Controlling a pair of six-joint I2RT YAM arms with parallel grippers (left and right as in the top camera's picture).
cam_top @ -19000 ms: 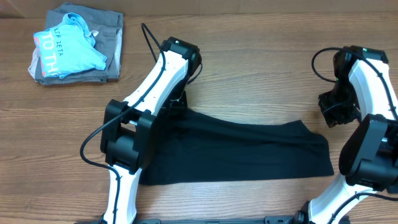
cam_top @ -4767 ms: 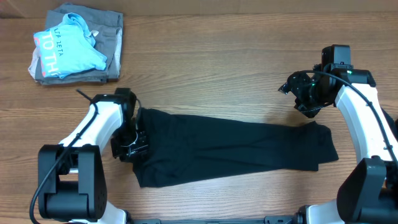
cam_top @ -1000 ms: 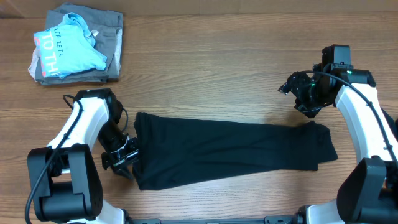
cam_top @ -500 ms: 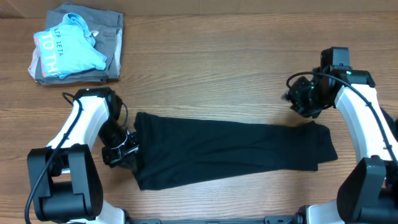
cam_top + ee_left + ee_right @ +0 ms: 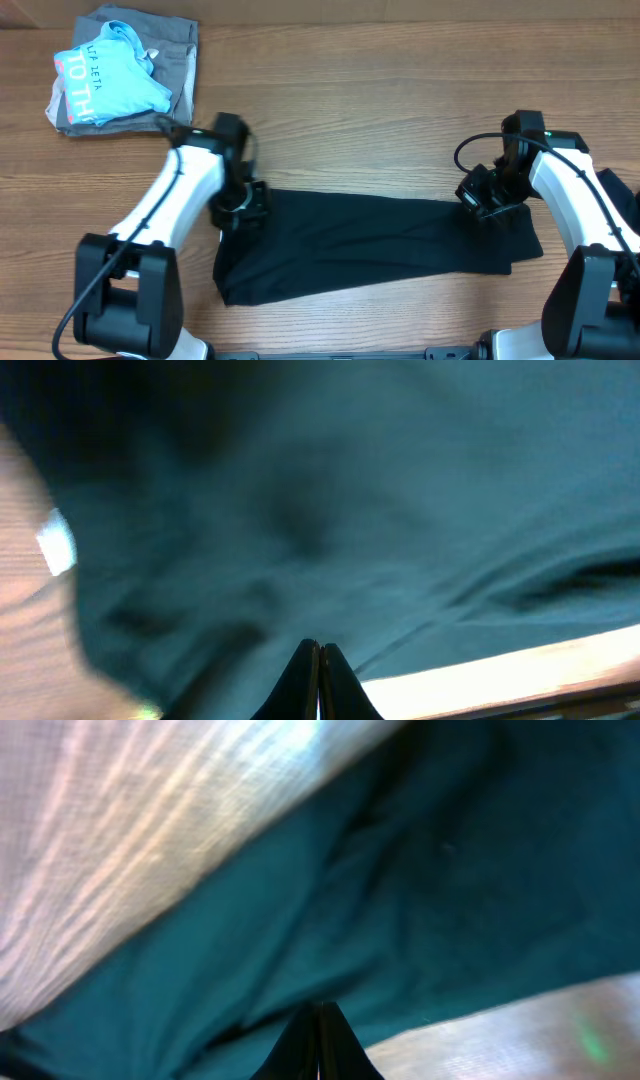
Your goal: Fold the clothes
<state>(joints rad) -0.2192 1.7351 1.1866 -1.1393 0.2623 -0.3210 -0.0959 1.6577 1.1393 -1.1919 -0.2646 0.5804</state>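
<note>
The black garment (image 5: pixel 370 245) lies flat on the wooden table (image 5: pixel 380 110) as a long folded band running left to right. My left gripper (image 5: pixel 243 208) is at the band's back left corner, shut, its tips right over the fabric. In the left wrist view its jaws (image 5: pixel 320 648) are pressed together above the dark cloth (image 5: pixel 350 510), with a small whitish patch (image 5: pixel 57 542) at the left. My right gripper (image 5: pixel 478 200) is at the band's back right edge, also shut. The right wrist view shows its closed jaws (image 5: pixel 320 1008) over the cloth (image 5: pixel 450 900).
A light blue shirt with lettering (image 5: pixel 105 72) lies on a grey folded garment (image 5: pixel 180 85) at the back left corner. Both arms reach in from the front edge, one on each side of the black band.
My left gripper swung from beside the garment's front left edge up to its back left corner. My right gripper came down and forward onto the back right edge. The garment has barely shifted.
</note>
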